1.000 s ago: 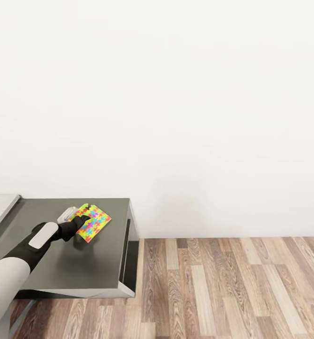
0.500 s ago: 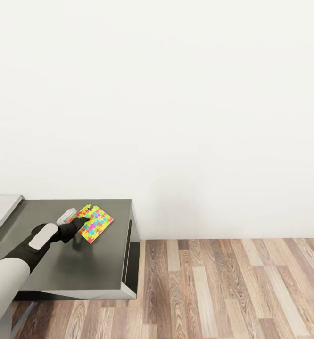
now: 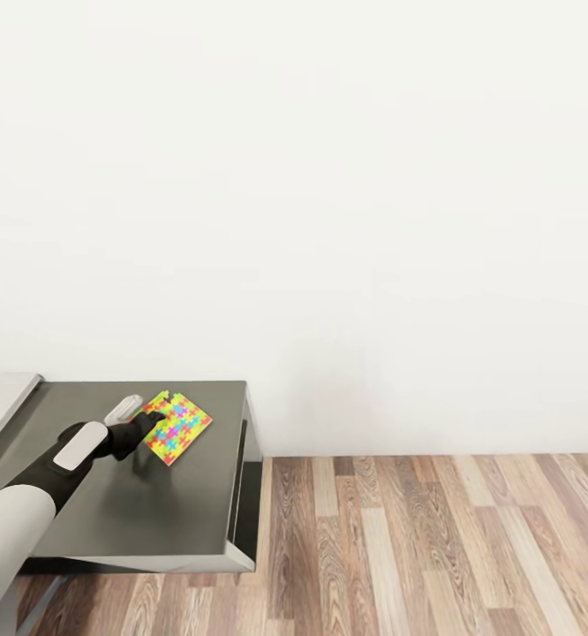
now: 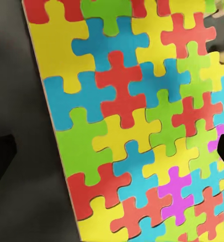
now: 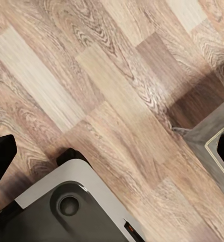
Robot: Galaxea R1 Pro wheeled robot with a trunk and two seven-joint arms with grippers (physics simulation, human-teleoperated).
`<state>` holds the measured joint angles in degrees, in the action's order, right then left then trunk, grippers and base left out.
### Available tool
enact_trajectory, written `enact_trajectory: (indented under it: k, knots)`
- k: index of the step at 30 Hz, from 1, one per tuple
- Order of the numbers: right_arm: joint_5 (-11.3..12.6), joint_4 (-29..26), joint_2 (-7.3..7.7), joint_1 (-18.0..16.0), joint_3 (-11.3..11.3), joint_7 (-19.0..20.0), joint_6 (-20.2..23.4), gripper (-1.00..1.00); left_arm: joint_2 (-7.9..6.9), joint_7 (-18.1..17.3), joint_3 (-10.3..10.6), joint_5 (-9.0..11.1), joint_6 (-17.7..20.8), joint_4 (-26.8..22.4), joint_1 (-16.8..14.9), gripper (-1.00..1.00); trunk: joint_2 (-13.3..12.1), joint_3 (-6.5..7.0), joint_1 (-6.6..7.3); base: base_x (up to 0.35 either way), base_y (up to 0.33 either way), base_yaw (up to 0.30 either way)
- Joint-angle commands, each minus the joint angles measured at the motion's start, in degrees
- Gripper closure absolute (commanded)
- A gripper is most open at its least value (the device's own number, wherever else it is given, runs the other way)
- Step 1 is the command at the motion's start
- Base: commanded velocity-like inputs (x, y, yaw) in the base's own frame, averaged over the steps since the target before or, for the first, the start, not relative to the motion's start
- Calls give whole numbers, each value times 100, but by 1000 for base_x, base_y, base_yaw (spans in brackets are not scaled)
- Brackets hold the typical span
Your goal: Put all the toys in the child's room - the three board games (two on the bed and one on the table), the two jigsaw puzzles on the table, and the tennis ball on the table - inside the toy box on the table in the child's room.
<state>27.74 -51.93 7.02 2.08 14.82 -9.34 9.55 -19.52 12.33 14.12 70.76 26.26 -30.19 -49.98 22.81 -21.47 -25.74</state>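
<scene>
Left arm (image 3: 29, 495): white upper shell, black forearm bearing what seems a grey plate.

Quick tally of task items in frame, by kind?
Jigsaw puzzles: 1, lying on the dark-grey table at the left gripper
Board games: 0
Tennis balls: 0
Toy boxes: 0
Total: 1
</scene>
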Motion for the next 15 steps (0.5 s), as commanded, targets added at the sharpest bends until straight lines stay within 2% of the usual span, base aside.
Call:
enact_trajectory:
  k: [1, 10, 15]
  knots:
    - [47, -19, 1, 3, -5, -30, 29, -100, -8, 51, 38, 60, -2, -13, -3, -100, 10, -8, -5, 95, 0, 0]
    - [43, -19, 1, 3, -5, -33, 29, -100, -8, 51, 37, 60, 0, -13, -3, -100, 10, -7, -5, 30, 1, 0]
    - [46, -19, 1, 3, -5, -33, 29, -100, -8, 51, 37, 60, -3, -13, -3, -100, 10, -7, -5, 68, 63, 0]
